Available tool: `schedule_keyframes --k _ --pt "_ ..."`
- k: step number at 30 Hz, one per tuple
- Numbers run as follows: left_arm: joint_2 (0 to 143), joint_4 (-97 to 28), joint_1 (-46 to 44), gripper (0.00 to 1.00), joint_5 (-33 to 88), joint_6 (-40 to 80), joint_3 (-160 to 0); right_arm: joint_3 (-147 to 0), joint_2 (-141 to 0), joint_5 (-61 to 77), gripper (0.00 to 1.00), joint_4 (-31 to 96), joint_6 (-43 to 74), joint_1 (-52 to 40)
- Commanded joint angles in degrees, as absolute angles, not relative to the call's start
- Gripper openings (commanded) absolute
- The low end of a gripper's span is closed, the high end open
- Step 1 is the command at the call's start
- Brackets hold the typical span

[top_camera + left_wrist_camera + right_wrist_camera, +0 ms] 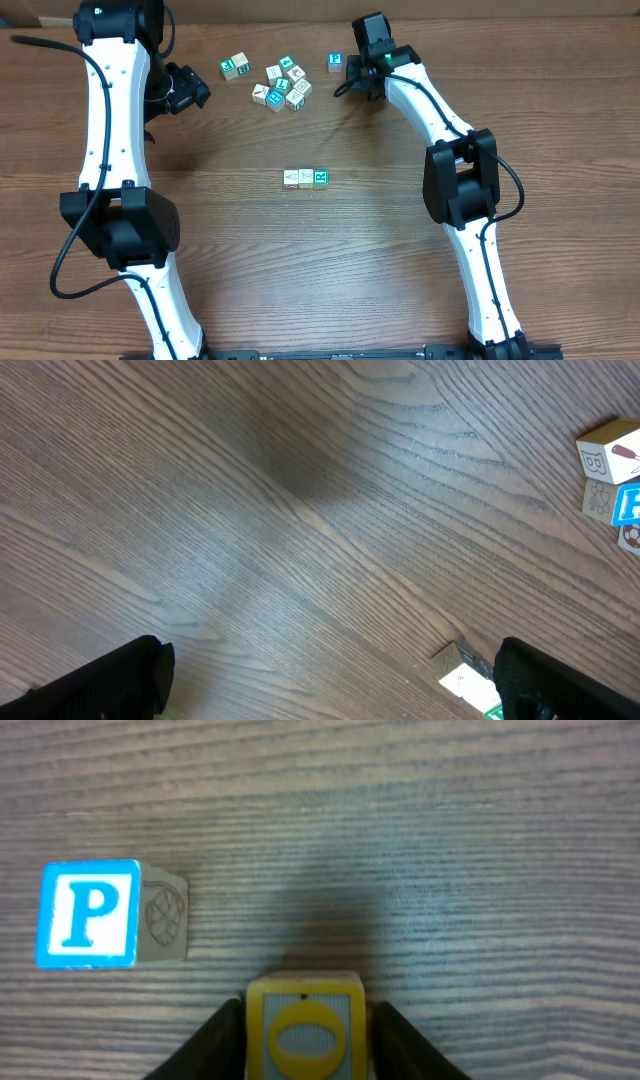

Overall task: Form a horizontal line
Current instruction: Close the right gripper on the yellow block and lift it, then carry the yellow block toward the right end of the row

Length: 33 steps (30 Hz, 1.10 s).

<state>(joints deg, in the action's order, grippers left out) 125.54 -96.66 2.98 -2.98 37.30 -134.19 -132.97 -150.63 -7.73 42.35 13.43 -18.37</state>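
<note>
The horizontal line [306, 178] lies mid-table as three touching cubes, two whitish ones and a teal-and-white one at its right end. At the back right, my right gripper [362, 78] is low over the table. In the right wrist view my right gripper [305, 1042] is closing on a yellow cube [305, 1028] with an O, one finger at each side of it. A blue P cube [90, 913] [336, 62] sits just left of it. My left gripper [190, 90] [330, 685] hangs open at the back left with bare wood between its fingers.
A loose jumble of white and teal cubes [282, 85] lies at the back centre, with one more cube [235, 67] right of it. In the left wrist view, a white-and-green cube [465, 680] sits by the right finger and other cubes [610, 460] at the right edge.
</note>
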Motion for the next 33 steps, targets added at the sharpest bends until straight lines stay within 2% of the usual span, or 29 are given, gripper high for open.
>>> schedule_keyframes --k 1,7,14,24,29,33 --pt "125.9 -96.8 2.6 1.00 -2.9 36.8 -134.2 -135.7 -150.9 -7.9 0.27 41.8 13.2 -18.3" --pt "125.9 -96.8 2.6 0.99 -2.9 36.8 -134.2 -138.6 -149.6 -8.0 0.19 45.5 13.2 -18.2" --pt "125.9 -96.8 2.6 1.00 -2.9 36.8 -134.2 -140.0 -140.5 -8.1 0.19 52.6 13.2 -18.2" --pt "125.9 -96.8 2.6 1.00 -2.9 36.8 -134.2 -140.0 -122.3 -7.6 0.19 73.9 16.6 -18.4" --pt "125.9 -96.8 2.6 1.00 -2.9 36.8 -134.2 -139.6 -120.7 -7.4 0.18 84.8 20.8 -18.4" --pt "125.9 -96.8 2.6 0.99 -2.9 36.8 -134.2 -133.7 -121.0 -4.5 0.19 87.7 22.5 -19.0"
